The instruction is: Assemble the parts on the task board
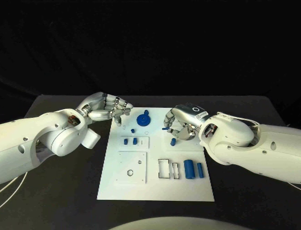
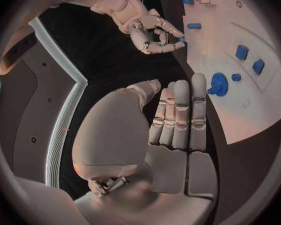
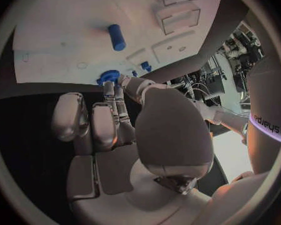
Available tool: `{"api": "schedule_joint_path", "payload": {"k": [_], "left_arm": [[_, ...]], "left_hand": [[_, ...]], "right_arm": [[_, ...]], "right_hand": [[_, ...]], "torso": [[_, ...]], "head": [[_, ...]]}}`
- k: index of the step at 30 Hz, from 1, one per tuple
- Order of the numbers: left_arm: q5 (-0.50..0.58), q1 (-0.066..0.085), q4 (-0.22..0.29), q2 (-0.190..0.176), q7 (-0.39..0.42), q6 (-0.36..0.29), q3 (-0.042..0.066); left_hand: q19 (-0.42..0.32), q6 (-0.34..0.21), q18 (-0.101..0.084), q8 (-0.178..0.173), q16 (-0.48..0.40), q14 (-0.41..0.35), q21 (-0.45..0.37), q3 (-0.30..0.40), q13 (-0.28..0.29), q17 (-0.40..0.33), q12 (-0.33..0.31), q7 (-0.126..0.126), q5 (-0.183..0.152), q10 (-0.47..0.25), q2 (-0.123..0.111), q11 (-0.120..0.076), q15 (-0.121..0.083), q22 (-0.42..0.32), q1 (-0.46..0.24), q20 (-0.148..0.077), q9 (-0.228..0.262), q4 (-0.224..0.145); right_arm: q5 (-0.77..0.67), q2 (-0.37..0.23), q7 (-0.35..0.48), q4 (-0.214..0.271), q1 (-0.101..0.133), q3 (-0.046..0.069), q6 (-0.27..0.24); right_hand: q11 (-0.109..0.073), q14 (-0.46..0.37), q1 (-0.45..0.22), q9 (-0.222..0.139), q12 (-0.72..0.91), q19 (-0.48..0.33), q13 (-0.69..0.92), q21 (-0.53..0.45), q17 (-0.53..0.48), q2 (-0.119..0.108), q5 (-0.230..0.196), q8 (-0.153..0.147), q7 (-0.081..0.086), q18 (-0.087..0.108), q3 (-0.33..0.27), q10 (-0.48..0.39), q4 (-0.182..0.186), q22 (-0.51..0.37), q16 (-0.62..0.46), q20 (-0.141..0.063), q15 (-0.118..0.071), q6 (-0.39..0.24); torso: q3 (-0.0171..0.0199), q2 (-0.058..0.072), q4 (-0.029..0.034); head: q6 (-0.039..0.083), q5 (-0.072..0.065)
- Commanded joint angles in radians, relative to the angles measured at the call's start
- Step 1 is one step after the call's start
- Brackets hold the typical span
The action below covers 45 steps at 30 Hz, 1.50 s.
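Observation:
The white task board (image 1: pixel 157 188) lies in the middle of the table. My left hand (image 1: pixel 107 108) hovers at the board's far left corner, fingers loosely bent and side by side (image 2: pixel 178 116), holding nothing. My right hand (image 1: pixel 183 123) is over the board's far right part, its curled fingers pinching a small blue part (image 1: pixel 165 128), which also shows at its fingertips (image 2: pixel 182 39). A round blue knob (image 1: pixel 144 118) stands at the far edge between the hands. A short blue peg (image 1: pixel 173 142) lies just under the right hand.
Two small blue blocks (image 1: pixel 129 141) and a tiny blue piece (image 1: pixel 133 130) sit on the board's left half. Two blue cylinders (image 1: pixel 194 169) lie beside rectangular slots (image 1: pixel 169 168) on the near right. A raised square plate (image 1: pixel 132 167) with holes is at the near left.

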Motion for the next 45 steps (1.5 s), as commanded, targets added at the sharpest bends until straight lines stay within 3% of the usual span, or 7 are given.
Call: {"api": "schedule_joint_path", "payload": {"k": [1,17,22,27,31,37,45], "left_arm": [[-0.147,-0.002,0.012,0.011,-0.083,-0.041,0.0],[-0.296,-0.017,0.016,0.078,-0.236,-0.115,-0.003],[-0.312,-0.02,0.014,0.088,-0.276,-0.12,-0.003],[-0.318,-0.021,0.011,0.095,-0.307,-0.104,-0.004],[-0.32,-0.021,0.011,0.102,-0.334,-0.082,-0.004],[-0.321,-0.022,0.011,0.112,-0.352,-0.069,-0.004],[-0.321,-0.022,0.013,0.115,-0.36,-0.067,-0.004]], "left_hand": [[0.011,0.009,0.015,0.005,0.029,0.027,0.012,-0.003,0.012,0.054,0.013,-0.001,-0.006,0.009,-0.003,-0.003,-0.002,0.005,-0.021,-0.003,0.003,0.011],[0.029,0.049,0.016,0.045,0.077,0.082,0.029,-0.061,0.06,0.175,0.071,-0.022,-0.012,0.029,-0.032,-0.021,-0.017,0.015,-0.051,-0.015,0.038,0.042],[0.075,0.06,0.004,0.09,0.121,0.138,0.078,-0.1,0.102,0.281,0.129,-0.038,-0.012,0.034,-0.033,-0.036,-0.031,0.087,-0.058,-0.028,0.078,0.071],[0.108,0.045,-0.007,0.17,0.185,0.197,0.126,-0.171,0.167,0.423,0.213,-0.052,-0.012,0.027,-0.037,-0.048,-0.041,0.155,-0.066,-0.038,0.143,0.118],[0.126,0.016,-0.013,0.246,0.216,0.219,0.158,-0.24,0.217,0.491,0.278,-0.06,-0.014,0.012,-0.026,-0.055,-0.047,0.203,-0.09,-0.042,0.195,0.123],[0.133,-0.005,-0.017,0.302,0.237,0.235,0.178,-0.298,0.25,0.539,0.323,-0.065,-0.016,0.004,-0.012,-0.06,-0.051,0.23,-0.108,-0.045,0.226,0.124],[0.142,-0.029,-0.021,0.359,0.261,0.252,0.202,-0.388,0.282,0.591,0.364,-0.07,-0.088,-0.008,0.028,-0.064,-0.054,0.265,-0.128,-0.048,0.249,0.126]], "right_arm": [[-0.001,0.008,-0.007,0.011,0.001,0.001,-0.004],[0.005,0.026,-0.013,0.053,0.008,0.005,-0.013],[0.006,0.029,-0.014,0.059,0.01,0.006,-0.014],[0.006,0.031,-0.016,0.06,0.011,0.007,-0.015],[0.006,0.034,-0.016,0.061,0.012,0.007,-0.017],[0.006,0.043,-0.015,0.059,0.013,0.008,-0.017],[0.006,0.052,-0.015,0.051,0.014,0.008,-0.011]], "right_hand": [[-0.002,0.005,-0.002,0.002,-0.005,0.008,-0.001,0.006,0.001,-0.002,0.003,0.003,0.001,0.001,0.001,0.007,-0.004,0.096,0.003,0.002,-0.003,0.006],[-0.002,0.005,-0.003,0.003,-0.007,0.009,-0.002,0.01,0.0,-0.004,0.003,0.003,0.001,0.001,0.0,0.009,-0.005,0.097,0.003,0.001,-0.003,0.006],[-0.002,0.006,-0.005,0.004,-0.008,0.009,-0.003,0.009,0.002,-0.005,0.002,0.003,0.001,0.001,-0.001,0.01,-0.004,0.097,0.004,0.001,-0.003,0.005],[-0.002,0.006,-0.005,0.004,-0.008,0.009,-0.003,0.009,0.002,-0.005,0.002,0.003,0.001,0.001,-0.001,0.01,-0.004,0.097,0.004,0.001,-0.003,0.005],[-0.002,0.006,-0.007,0.005,-0.009,0.01,-0.004,0.009,0.002,-0.007,0.002,0.002,0.001,0.001,-0.002,0.01,-0.004,0.097,0.004,0.001,-0.003,0.004],[-0.002,0.006,-0.007,0.005,-0.009,0.01,-0.004,0.009,0.002,-0.007,0.002,0.002,0.001,0.001,-0.002,0.01,-0.004,0.097,0.004,0.001,-0.003,0.004],[-0.002,0.006,-0.007,0.005,-0.009,0.01,-0.004,0.009,0.002,-0.007,0.002,0.002,0.001,0.001,-0.002,0.01,-0.004,0.097,0.004,0.001,-0.003,0.004]], "torso": [[-0.0034,-0.004,0.0026],[-0.0009,-0.002,0.0016],[0.0004,-0.001,-0.0005],[0.0002,-0.002,0.003],[0.0002,-0.002,0.0026],[-0.0002,-0.002,0.0005],[-0.0012,-0.002,0.0032]], "head": [[-0.002,0.005],[0.002,0.014],[0.002,0.018],[0.001,0.014],[0.0,0.016],[0.001,0.017],[0.001,0.013]]}}
